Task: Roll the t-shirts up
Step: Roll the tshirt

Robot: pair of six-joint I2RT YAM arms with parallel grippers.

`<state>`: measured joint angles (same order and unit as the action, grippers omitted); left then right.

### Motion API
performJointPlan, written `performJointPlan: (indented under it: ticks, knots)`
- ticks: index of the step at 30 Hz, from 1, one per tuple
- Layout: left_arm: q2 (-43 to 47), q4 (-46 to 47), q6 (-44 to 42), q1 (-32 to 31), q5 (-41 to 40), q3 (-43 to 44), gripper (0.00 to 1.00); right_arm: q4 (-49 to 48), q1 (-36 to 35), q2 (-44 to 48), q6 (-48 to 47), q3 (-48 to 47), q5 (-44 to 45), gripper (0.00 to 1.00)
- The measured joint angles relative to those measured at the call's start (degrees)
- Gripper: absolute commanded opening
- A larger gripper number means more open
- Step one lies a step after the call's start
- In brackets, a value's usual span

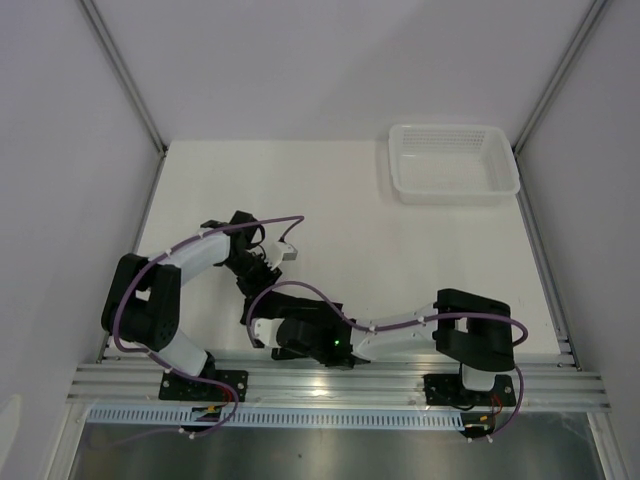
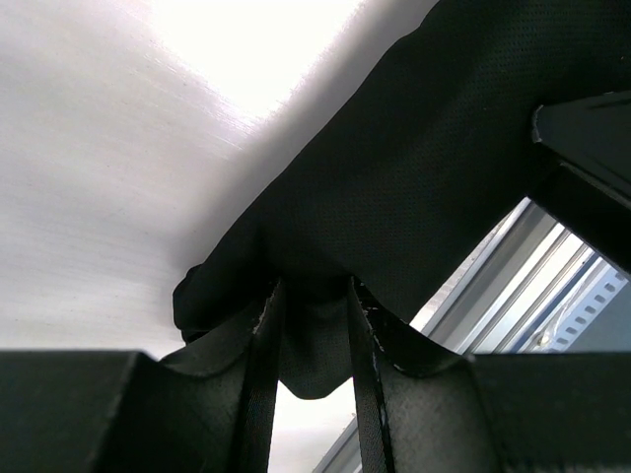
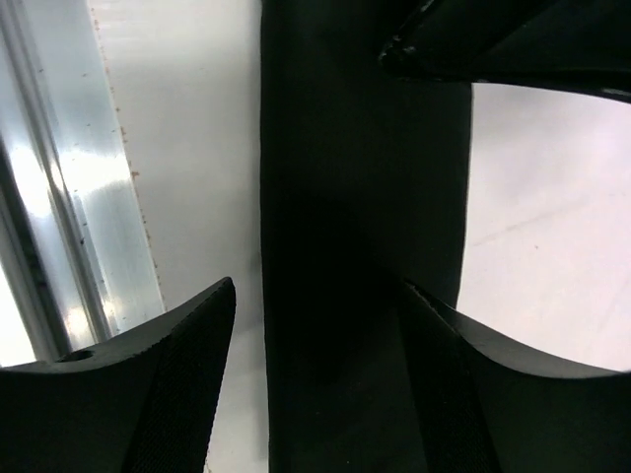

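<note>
**Operator:** Where is the black t-shirt right now?

**Spotter:** It is at the near edge of the table, just beside the aluminium rail, bunched between your two arms. Your left gripper is closed on a fold of it. The cloth is pinched between both fingers and sags below them. Your right gripper stands wide, with a dark band of shirt running between its fingers. One finger is visibly clear of the cloth, so it holds nothing that I can see.

**Operator:** How will it handle?

**Spotter:** I judge it light, soft and limp. It will droop and crease wherever you lift it, and thin knit may slide out of a shallow pinch. Take it by a hem or a doubled edge, deep between the fingers, and work it flat on the table rather than in the air.

**Operator:** What does each camera give you?

**Spotter:** The wrist views show the grip and the weave. The overhead shows neither, because the shirt is lost against the black arm links there. Only the overhead shows the white mesh basket at the far right corner, well apart from your arms.
</note>
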<state>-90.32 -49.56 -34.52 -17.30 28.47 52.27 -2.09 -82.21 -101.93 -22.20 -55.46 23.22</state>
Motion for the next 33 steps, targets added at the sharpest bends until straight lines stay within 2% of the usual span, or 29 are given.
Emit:
performJointPlan:
  ticks: [3,8,18,22,28,33]
  knots:
    - [0.0,0.0,0.0,0.0,-0.2,0.0,0.35,4.7,0.9,-0.4,1.2,-2.4,-2.4,0.75]
    - [0.0,0.0,0.0,0.0,-0.4,0.4,0.35,9.6,3.8,-0.3,5.0,-6.0,-5.9,0.76]
    - [0.0,0.0,-0.4,0.0,-1.0,0.8,0.36,13.8,12.3,2.2,10.5,-4.2,-16.9,0.8]
    - [0.0,0.0,-0.4,0.0,-1.2,0.8,0.36,13.9,14.5,5.2,11.4,-2.7,-18.6,0.8]
    - [-0.1,0.0,-0.4,0.0,-1.2,1.1,0.36,12.3,12.4,5.5,10.9,-0.4,-19.3,0.8]
    - [-0.3,0.0,-0.4,0.0,-1.1,1.2,0.36,10.2,6.6,5.0,7.4,0.1,-12.9,0.81]
